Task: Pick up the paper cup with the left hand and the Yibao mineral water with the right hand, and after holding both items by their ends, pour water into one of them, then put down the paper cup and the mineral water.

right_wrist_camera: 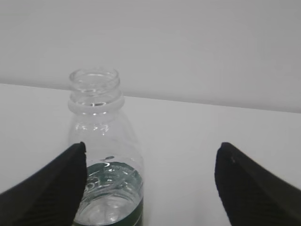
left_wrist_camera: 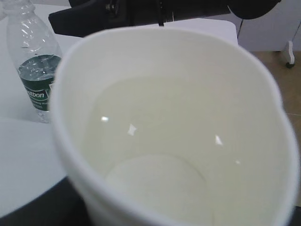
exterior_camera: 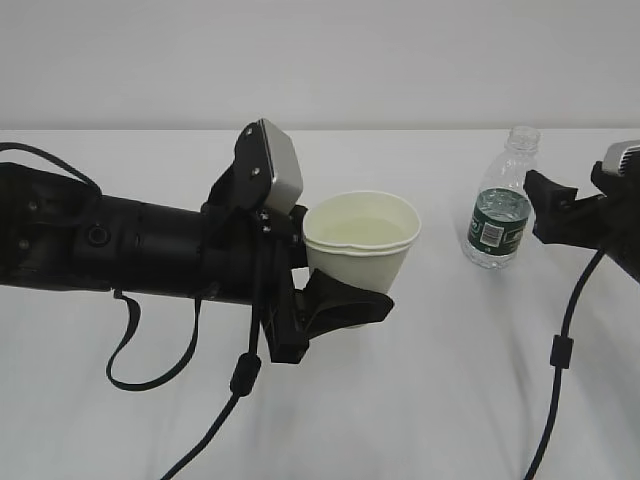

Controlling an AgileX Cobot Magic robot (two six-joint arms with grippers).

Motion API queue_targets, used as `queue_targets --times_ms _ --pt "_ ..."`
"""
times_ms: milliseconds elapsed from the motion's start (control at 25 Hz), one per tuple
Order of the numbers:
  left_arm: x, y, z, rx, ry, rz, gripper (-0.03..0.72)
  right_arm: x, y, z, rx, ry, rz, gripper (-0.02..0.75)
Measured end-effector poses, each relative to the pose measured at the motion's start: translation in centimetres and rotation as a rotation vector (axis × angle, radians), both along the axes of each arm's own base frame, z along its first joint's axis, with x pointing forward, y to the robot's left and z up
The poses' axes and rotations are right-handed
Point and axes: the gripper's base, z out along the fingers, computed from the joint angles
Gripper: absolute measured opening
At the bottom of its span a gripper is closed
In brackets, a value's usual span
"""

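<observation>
Only the exterior view takes in both arms at once: the left hand reaches in from the left and clamps the paper cup by its lower body, holding it above the white table, while the right hand stands at the far right, just beside the Yibao mineral water. The cup sits upright, mouth up, its long axis close to vertical with a slight lean. The left wrist view looks at a slant into that mouth and shows the water, a clear pool with small glints, which the side view barely reveals. The bottle stands upright on the table, its bare threaded neck pointing up, cap off. From the right wrist view the black fingers are spread wide apart, with the bottle just inside the left finger; whether that finger touches the bottle I cannot tell. Its green label shows at the bottom edge there.
</observation>
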Motion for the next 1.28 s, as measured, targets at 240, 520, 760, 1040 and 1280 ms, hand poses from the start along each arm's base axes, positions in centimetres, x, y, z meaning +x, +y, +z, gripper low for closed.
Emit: queue_targets --times_ms 240,520,760,1040,1280 --pt "0.0 0.0 0.0 0.0 0.0 0.0 0.426 0.0 -0.3 0.1 -0.017 -0.007 -0.027 0.641" --pt "0.0 0.0 0.0 0.0 0.0 0.0 0.426 -0.2 -0.5 2.6 -0.04 -0.077 -0.048 0.628" --pt "0.0 0.0 0.0 0.0 0.001 0.004 0.426 -0.6 -0.5 4.3 -0.049 -0.088 -0.056 0.617" --pt "0.1 0.0 0.0 -0.007 0.007 0.02 0.426 -1.4 -0.6 6.6 -0.053 -0.103 -0.06 0.613" --pt "0.3 0.0 0.1 -0.015 0.015 0.04 0.426 -2.3 -0.6 8.2 -0.065 -0.097 -0.058 0.611"
